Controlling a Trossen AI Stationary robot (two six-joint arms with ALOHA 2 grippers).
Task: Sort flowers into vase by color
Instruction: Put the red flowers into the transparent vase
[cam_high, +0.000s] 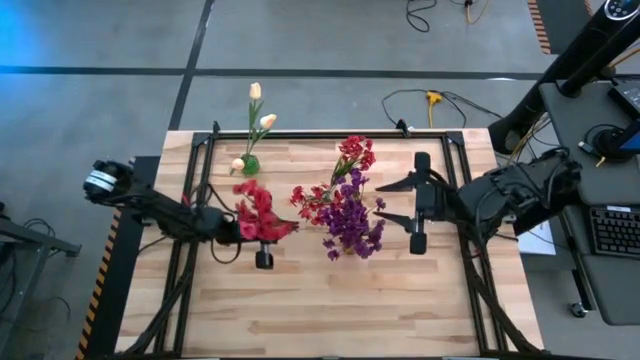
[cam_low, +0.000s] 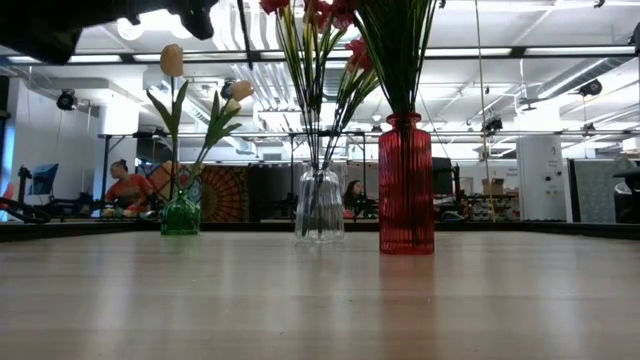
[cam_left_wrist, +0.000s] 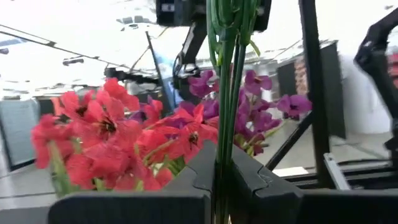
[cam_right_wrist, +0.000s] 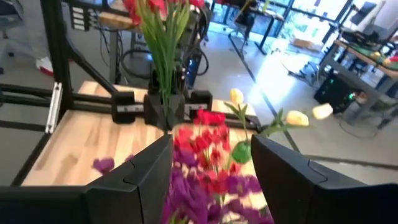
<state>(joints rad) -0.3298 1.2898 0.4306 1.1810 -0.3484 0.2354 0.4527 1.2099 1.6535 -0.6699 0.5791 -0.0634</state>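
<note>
My left gripper (cam_high: 230, 224) is shut on a bunch of red flowers (cam_high: 260, 208) at the table's left middle; their blossoms (cam_right_wrist: 149, 7) stand above the fingers. A green vase (cam_low: 181, 215) at the far left holds cream tulip buds (cam_high: 256, 92). A clear vase (cam_low: 319, 207) in the middle holds red flowers (cam_high: 354, 152). Next to it, a red ribbed vase (cam_low: 406, 185) holds purple flowers (cam_high: 350, 226). My right gripper (cam_high: 396, 201) hovers open just right of the purple flowers, with nothing between its fingers. My left gripper pinches the bunch's green stems (cam_left_wrist: 224, 140) between its two fingers, below the blossoms. The fingers come about level from the table's left and lie across the stems. The bunch stands upright, blossoms on top; its lower end is hidden.
A black metal frame (cam_high: 200, 150) runs around the wooden table top (cam_high: 330, 310), with free wood along the near side. A desk with a keyboard (cam_high: 612, 230) stands off the right edge. People sit in the room behind (cam_low: 127, 185).
</note>
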